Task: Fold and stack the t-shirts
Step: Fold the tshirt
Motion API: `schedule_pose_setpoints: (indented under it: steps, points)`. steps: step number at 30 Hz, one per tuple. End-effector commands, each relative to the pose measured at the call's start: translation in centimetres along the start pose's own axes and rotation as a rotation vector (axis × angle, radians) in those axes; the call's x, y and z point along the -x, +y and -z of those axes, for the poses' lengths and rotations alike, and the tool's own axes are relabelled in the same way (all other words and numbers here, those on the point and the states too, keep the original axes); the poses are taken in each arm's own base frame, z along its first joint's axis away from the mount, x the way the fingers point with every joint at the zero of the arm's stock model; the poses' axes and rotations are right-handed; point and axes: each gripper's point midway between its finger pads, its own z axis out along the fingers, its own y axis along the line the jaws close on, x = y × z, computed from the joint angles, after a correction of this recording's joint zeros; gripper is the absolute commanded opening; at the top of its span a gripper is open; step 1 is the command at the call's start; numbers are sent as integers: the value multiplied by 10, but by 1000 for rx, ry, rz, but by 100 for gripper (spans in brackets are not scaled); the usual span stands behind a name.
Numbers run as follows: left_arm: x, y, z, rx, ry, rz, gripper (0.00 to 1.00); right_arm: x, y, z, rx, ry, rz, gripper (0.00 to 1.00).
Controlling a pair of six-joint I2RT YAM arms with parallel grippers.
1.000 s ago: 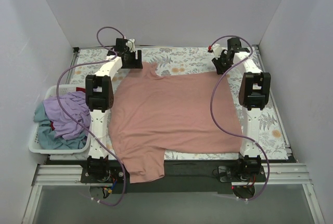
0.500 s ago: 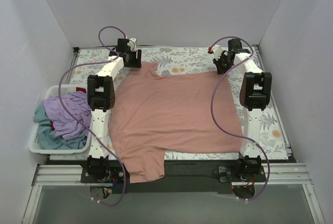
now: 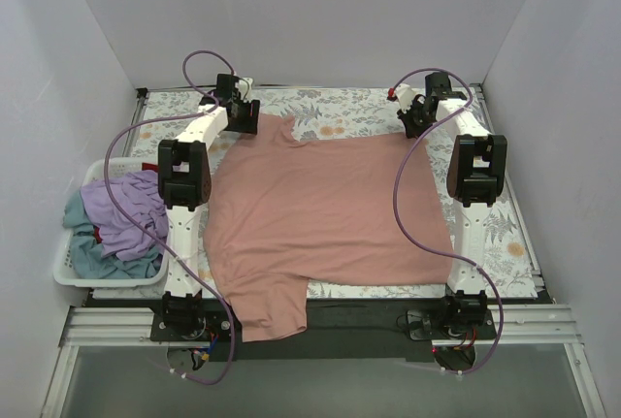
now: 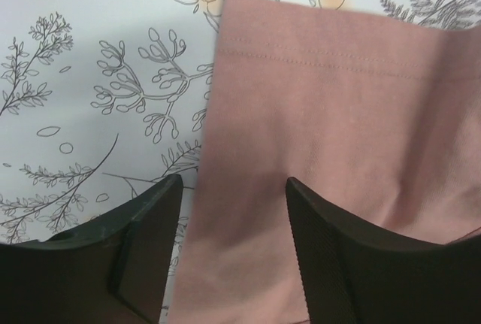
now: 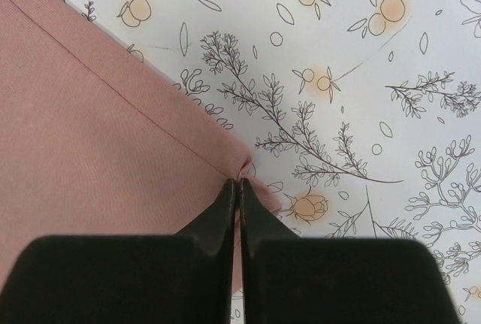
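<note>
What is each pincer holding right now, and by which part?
Right pincer pinches the pink shirt at its far right corner. Left pincer holds nothing: its jaws stand open astride another edge of the shirt.

Stretched both arms out to the far end, left arm (image 3: pixel 182 174) and right arm (image 3: pixel 473 168) alike, elbows raised, forearms angled inward. Held the left gripper (image 4: pixel 233 189) pointing down, fingers (image 4: pixel 143 241) well apart, straddling the side edge of the salmon-pink t-shirt (image 4: pixel 338 113). And over on the other side, pinched the right gripper (image 5: pixel 238 183) fully together, pads flat against each other, nipping that shirt's corner right at the tips.
</note>
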Motion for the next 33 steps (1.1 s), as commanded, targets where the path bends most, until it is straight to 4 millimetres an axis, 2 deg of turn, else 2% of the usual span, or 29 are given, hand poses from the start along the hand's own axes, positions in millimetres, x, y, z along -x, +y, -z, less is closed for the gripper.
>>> schedule_pose_setpoints:
  steps: [1, 3, 7, 9, 10, 11, 12, 16, 17, 19, 20, 21, 22, 24, 26, 27, 30, 31, 32, 33]
  points:
    - [-49, -14, 7, -21, 167, -21, 54, -58, 12, -7, 31, 181, -37, 1]
    - [-62, -11, -3, 16, 195, -45, 52, -58, 11, -6, 30, 180, -36, 1]
    - [-53, -2, -18, 52, 171, -31, 31, -59, 11, -7, 28, 184, -32, 1]
    - [-28, 3, -24, 48, 105, -15, 22, -58, 7, -6, 15, 184, -24, 1]
    - [-25, 6, -30, 49, 96, -8, 16, -57, 6, -6, 11, 184, -22, 1]
    - [-20, 7, -32, 46, 81, -4, 5, -56, 4, -6, 8, 181, -23, 1]
    - [-3, 10, -29, 46, 39, 0, 0, -55, 3, -6, 5, 179, -22, 1]
    - [25, 8, -24, -5, -61, -6, 0, -36, -13, 1, -38, 139, -11, 1]
    - [42, 8, -15, -4, -115, -12, 0, -32, -16, 4, -47, 129, -7, 1]
    - [50, 8, -9, -10, -148, -20, 0, -23, -20, 10, -62, 112, 1, 1]
    - [65, 7, 1, -16, -192, -32, 0, -17, -24, 14, -73, 99, 6, 1]
    - [69, 8, 5, -15, -208, -32, 0, -22, -35, 25, -96, 93, -8, 1]
    - [69, 9, 7, -20, -212, -30, 0, -19, -36, 28, -99, 86, -4, 1]
    - [84, 7, 24, -56, -259, -31, 0, -13, -36, 38, -106, 74, 9, 1]
    - [84, 4, 32, -86, -273, -36, 0, -10, -35, 45, -110, 67, 17, 1]
    - [94, 0, 48, -104, -305, -52, 0, -9, -34, 51, -112, 64, 24, 1]
    - [86, -6, 57, -140, -311, -78, 0, -7, -30, 62, -112, 59, 43, 1]
    - [84, -10, 69, -149, -329, -105, 0, -7, -28, 67, -111, 57, 48, 1]
    - [82, -11, 73, -157, -332, -113, 0, -3, -27, 72, -114, 47, 54, 1]
    - [87, -15, 85, -161, -357, -133, 0, -6, -23, 72, -104, 52, 55, 1]
